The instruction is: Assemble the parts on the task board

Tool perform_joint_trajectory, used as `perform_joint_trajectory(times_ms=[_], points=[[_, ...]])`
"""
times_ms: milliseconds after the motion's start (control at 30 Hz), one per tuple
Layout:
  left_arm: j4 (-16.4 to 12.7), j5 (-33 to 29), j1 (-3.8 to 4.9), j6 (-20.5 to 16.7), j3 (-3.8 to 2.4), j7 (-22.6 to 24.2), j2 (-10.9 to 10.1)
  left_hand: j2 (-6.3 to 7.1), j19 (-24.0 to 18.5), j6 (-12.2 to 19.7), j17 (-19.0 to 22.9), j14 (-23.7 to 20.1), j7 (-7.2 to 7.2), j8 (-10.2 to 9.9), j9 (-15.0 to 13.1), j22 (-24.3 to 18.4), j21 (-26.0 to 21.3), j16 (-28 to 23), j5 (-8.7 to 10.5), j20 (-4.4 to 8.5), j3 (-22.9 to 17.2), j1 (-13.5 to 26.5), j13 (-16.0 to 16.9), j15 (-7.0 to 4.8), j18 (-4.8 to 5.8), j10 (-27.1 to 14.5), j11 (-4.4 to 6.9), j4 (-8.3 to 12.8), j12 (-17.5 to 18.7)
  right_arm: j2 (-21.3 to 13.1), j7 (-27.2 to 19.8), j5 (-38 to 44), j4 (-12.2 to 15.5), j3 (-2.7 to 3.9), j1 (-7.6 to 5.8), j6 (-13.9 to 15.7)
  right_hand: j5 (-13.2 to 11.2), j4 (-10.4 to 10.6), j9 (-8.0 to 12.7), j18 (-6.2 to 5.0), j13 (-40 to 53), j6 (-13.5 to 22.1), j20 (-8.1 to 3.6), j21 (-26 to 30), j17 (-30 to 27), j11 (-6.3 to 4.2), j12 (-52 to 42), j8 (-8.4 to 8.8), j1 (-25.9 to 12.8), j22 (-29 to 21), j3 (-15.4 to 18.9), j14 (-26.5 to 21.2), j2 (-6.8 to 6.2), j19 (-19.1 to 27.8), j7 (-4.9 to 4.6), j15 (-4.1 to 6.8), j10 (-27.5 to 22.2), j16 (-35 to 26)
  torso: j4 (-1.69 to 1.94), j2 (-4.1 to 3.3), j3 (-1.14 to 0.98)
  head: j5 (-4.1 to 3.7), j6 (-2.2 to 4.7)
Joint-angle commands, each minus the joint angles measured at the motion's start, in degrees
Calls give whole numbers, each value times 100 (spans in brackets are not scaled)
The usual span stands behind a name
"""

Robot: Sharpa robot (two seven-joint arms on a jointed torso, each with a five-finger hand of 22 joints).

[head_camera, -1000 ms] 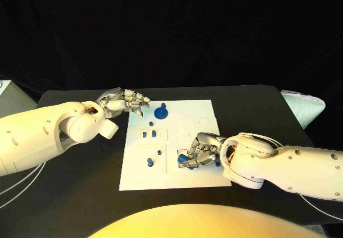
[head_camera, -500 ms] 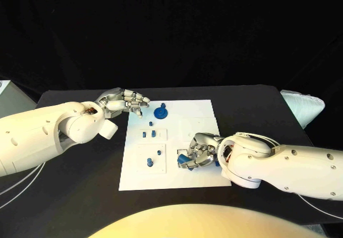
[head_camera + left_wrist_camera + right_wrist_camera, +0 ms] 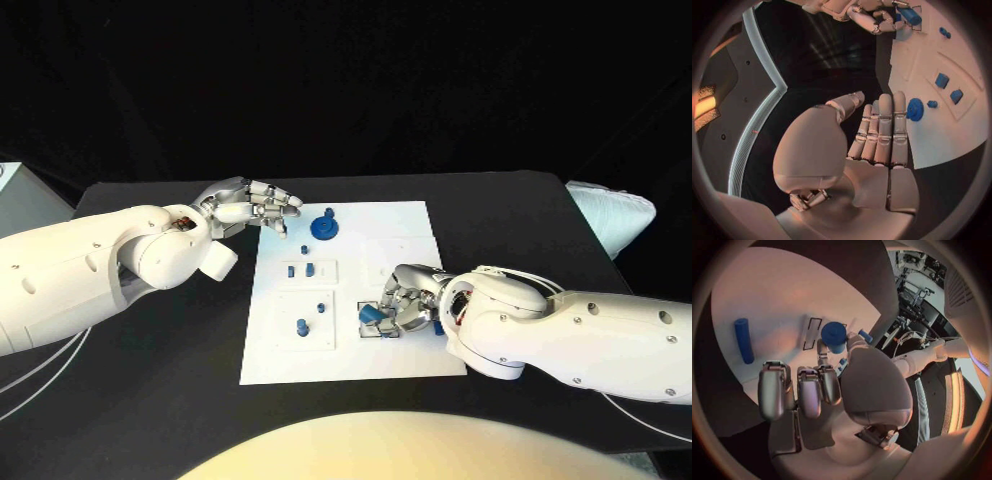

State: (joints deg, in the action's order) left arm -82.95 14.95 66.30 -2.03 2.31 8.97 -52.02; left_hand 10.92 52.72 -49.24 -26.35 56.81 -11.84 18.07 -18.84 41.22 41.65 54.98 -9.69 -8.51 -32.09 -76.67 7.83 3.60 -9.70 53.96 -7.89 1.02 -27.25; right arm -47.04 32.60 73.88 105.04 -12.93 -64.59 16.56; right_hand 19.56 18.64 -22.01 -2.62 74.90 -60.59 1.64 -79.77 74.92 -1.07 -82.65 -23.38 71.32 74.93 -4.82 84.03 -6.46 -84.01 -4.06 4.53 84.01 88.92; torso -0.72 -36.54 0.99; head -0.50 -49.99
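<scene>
The task board [image 3: 404,355] lies flat in the middle of the black table [image 3: 159,370]. From where I stand, the right hand [image 3: 405,305] is down over the board's right half, toward four o'clock from the board's centre, its fingers curled round a short blue cylinder [image 3: 372,316] that it pinches at the fingertips. The wrist view behind that hand shows the same cylinder [image 3: 834,336] held tilted between the thumb and the fingers, just above a small dark-outlined rectangular slot [image 3: 812,333] in the white plate; whether the cylinder touches the plate I cannot tell. A long blue rod [image 3: 743,340] lies flat on the board, apart from that hand.

The left hand [image 3: 248,208] hangs at the board's far left corner, around eleven o'clock, holding nothing; its fingers lie straight and close together, the thumb apart. Its own wrist view shows the fingers [image 3: 882,130] stretched toward the board edge.

Just beside that hand, at twelve o'clock on the board, stands a round blue disc with a knob [image 3: 326,227]. Toward nine o'clock, two small blue blocks [image 3: 299,269] sit side by side in a pale square recess, and nearer, at about seven o'clock, a small blue peg [image 3: 302,326] sits in another recess.
</scene>
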Motion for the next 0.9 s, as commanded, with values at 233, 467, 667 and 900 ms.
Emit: perform_joint_trajectory(times_ms=[233,467,667,900], points=[[-12,14,3,99,-4,10,1,-43,-10,53,6,-17,6,39,6,-6,-31,-9,-8,-39,14,-15,-8,6,-77,-37,4,-20,-38,-41,272,128,-36,-38,39,256,64,-183,-118,107,1013,-167,-52,-111,1396,-47,-72,-211,-601,1300,-364,570,93,-459,150,48,270,48,-1,-1,0,-13,-1],[-12,16,3,102,-4,5,-3,-43,-10,53,6,-17,6,39,6,-6,-31,-9,-8,-39,14,-15,-8,6,-77,-37,4,-20,-38,-46,277,129,-28,-37,39,270,454,-183,-164,117,1055,-155,-60,-176,1436,-58,-98,-313,-1060,1314,-361,579,85,-466,164,58,298,68,0,3,4,-18,-1],[-11,16,3,111,-3,-1,-2,-43,-10,53,6,-17,6,39,6,-6,-31,-9,-8,-39,14,-15,-8,6,-77,-37,4,-20,-38,-9,256,95,-21,-37,39,281,280,-179,-195,120,1068,-149,-63,-197,1445,-62,-96,-379,-1427,1318,-224,581,87,-468,170,61,305,73,3,2,5,-24,-1],[-12,16,3,119,-3,-14,-4,-46,-11,55,7,-19,5,43,7,-8,-35,-10,-9,-41,15,-7,-8,8,-77,-41,3,-29,-41,11,184,45,-19,-36,39,287,-224,-184,-230,115,1064,-111,-62,-175,1439,-62,-62,-455,-1668,1311,12,580,46,-460,170,60,298,69,1,-1,9,-15,-1]])
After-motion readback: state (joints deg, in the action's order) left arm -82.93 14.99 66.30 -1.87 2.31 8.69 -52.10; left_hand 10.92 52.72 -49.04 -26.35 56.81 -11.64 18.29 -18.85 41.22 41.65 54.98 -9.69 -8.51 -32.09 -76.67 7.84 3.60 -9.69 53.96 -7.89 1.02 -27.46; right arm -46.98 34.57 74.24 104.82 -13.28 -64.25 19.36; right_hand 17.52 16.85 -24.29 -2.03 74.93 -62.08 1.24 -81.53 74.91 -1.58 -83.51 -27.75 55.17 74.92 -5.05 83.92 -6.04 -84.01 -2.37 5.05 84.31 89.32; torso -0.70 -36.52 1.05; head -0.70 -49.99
